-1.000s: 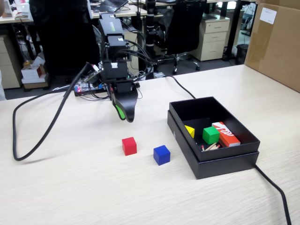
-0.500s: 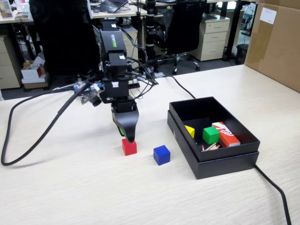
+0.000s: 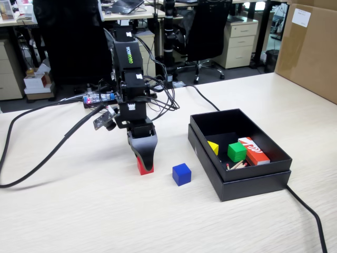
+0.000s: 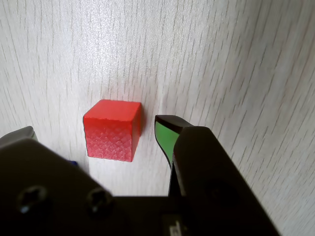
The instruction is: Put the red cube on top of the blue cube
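Wrist view: your gripper (image 4: 120, 132) stands open, jaws parted about twice as wide as the red cube (image 4: 112, 130). The green-padded finger (image 4: 166, 136) sits just beside the cube's right face with a thin gap showing; the other finger's tip (image 4: 19, 133) lies well to the cube's left. Nothing is held. Only this view shows that gap.

Fixed view: the gripper (image 3: 144, 164) points down over the red cube (image 3: 142, 167), its black jaw hiding most of the cube. The cube rests on the table (image 3: 95, 211). Right of the red cube, near but apart: the blue cube (image 3: 181, 174). Further right: a black box (image 3: 247, 184) holding a green cube (image 3: 236, 152), a yellow piece (image 3: 213, 147) and an orange-red box (image 3: 254, 150). A black cable (image 3: 47, 155) loops left of the red cube.
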You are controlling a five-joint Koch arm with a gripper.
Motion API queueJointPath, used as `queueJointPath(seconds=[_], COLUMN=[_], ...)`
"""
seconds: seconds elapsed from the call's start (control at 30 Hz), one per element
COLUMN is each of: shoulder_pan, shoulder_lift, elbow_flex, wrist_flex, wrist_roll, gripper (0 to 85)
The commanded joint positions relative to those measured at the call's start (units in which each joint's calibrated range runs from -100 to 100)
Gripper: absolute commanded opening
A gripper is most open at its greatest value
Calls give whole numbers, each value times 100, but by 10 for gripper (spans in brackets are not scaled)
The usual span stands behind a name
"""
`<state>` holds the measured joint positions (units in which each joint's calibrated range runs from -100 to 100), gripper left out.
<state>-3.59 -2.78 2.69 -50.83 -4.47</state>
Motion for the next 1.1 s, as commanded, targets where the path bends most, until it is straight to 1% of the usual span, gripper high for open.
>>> queueJointPath(seconds=[0.0, 0.13, 0.33, 0.47, 0.67, 0.7, 0.77, 0.87, 0.97, 1.07], shoulder_pan=[0, -5, -10, -10, -10, -10, -15, -10, -15, -20], shoulder_lift=[-14, 66, 169, 238, 468, 525, 617, 709, 709, 743], elbow_flex=[374, 365, 347, 383, 547, 583, 683, 683, 728, 719], wrist_flex=[-36, -36, -36, -36, -36, -27, 16, 25, 59, 68], wrist_roll=[-15, -20, -24, -34, -44, -49, -54, -49, -49, -49], gripper=[471, 434, 432, 399, 396, 384, 309, 293, 169, 161])
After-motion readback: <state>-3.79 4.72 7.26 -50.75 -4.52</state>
